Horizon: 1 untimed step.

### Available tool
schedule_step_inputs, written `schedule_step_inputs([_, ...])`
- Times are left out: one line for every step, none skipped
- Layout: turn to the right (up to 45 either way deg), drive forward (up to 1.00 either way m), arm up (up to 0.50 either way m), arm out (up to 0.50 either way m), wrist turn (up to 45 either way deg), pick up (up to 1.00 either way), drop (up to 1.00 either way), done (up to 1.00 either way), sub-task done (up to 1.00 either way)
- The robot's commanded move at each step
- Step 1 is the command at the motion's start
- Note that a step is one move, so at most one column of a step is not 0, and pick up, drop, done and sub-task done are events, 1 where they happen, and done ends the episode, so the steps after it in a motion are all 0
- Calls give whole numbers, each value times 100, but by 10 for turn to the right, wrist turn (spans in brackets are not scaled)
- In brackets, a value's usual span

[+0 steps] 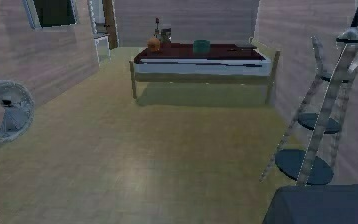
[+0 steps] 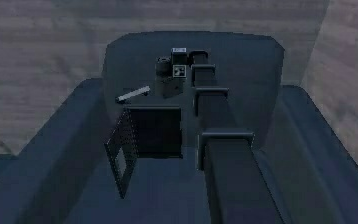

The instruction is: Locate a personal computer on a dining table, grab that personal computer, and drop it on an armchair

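Computer (image 2: 153,132) merges darkly with armchair (image 2: 47,130) near the hand (image 2: 167,84), whose hold cannot be told.

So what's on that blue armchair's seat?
A dark open laptop over the armchair seat; whether it rests there, I can't tell. The arm hides the seat to its right.

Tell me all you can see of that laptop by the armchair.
The laptop is dark, two thin flat panels hinged open: one a plain square, the other angled at its left, speckled. It shows against the seat of the blue-grey armchair, beside the arm, near the hand. Whether it rests or hangs, I cannot tell.
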Motion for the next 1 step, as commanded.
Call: schedule_step_inputs([0, 0, 0, -10, 0, 0, 0, 0, 0])
